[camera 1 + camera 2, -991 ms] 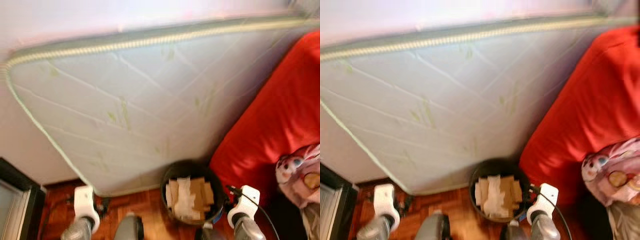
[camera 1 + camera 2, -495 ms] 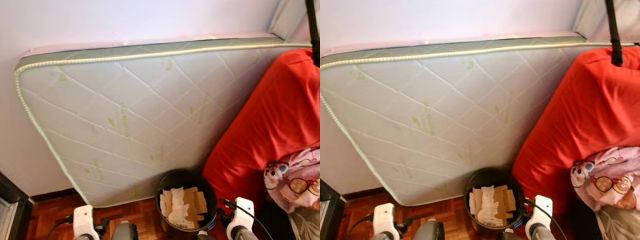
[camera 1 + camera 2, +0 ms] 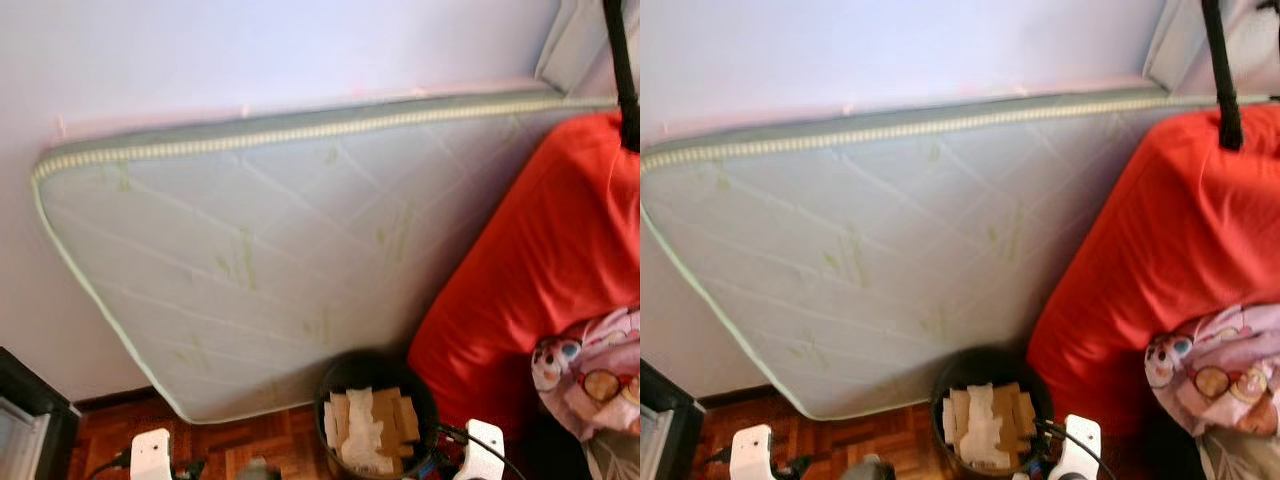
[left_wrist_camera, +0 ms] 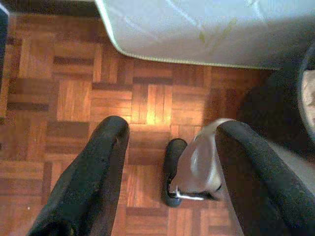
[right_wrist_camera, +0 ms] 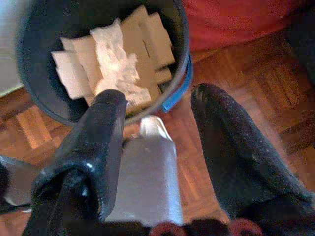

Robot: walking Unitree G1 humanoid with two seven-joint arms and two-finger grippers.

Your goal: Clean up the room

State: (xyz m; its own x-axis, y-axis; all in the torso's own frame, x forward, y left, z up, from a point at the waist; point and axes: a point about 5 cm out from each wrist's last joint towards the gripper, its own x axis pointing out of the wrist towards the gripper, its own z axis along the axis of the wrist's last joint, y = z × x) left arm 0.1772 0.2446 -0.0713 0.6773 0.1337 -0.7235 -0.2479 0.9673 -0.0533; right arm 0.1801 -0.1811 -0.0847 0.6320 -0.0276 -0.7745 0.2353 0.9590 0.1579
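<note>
The robot's head has tipped up a little in the last second: the arms have slid toward the bottom edge of its view and more wall shows above the mattress (image 3: 270,260), while nothing in the room itself has shifted. To me that reads as looking round for the next thing to tidy, not reaching for one.

The black bin (image 3: 378,420) stands on the parquet floor (image 4: 74,98) between the mattress and the red bedding (image 3: 540,270), already holding cardboard and crumpled paper. The right gripper (image 5: 157,147) hangs just above its rim, fingers apart and empty. The left gripper (image 4: 167,162) hangs over bare floor, fingers also apart. The eye views are blurred, so smaller litter may escape me.
</note>
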